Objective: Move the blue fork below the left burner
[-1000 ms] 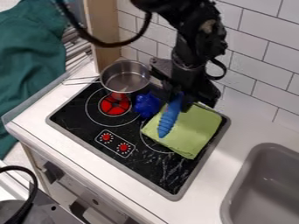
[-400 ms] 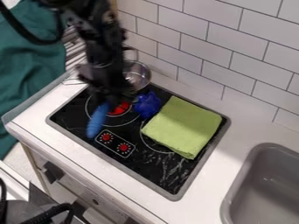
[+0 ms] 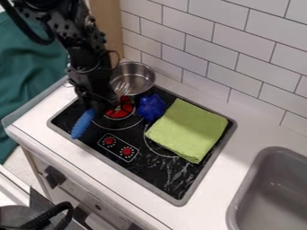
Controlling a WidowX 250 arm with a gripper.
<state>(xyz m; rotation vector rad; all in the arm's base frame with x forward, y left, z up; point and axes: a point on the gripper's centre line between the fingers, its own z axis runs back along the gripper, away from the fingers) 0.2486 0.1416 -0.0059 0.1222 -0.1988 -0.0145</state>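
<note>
Over streaked black stovetop [image 3: 153, 173], end effector [image 3: 101, 105] grips ridge-handled, metal-tined blue fork [image 3: 83, 123].

1. I'm seeing a blue, ribbed, plastic-looking fork [image 3: 82, 124] with silvery metal tines.
2. I'm watching a black, rectangular, glossy cooktop [image 3: 144, 167] showing white rings and streaks around and beyond a round red burner [image 3: 124, 109].
3. I'm picking out a plain lime-green, folded, squarish fabric cloth [image 3: 187, 130].
4. I'm viewing white, rectangular, glazed tiles [image 3: 243, 38] carrying thin grey lines.
</note>
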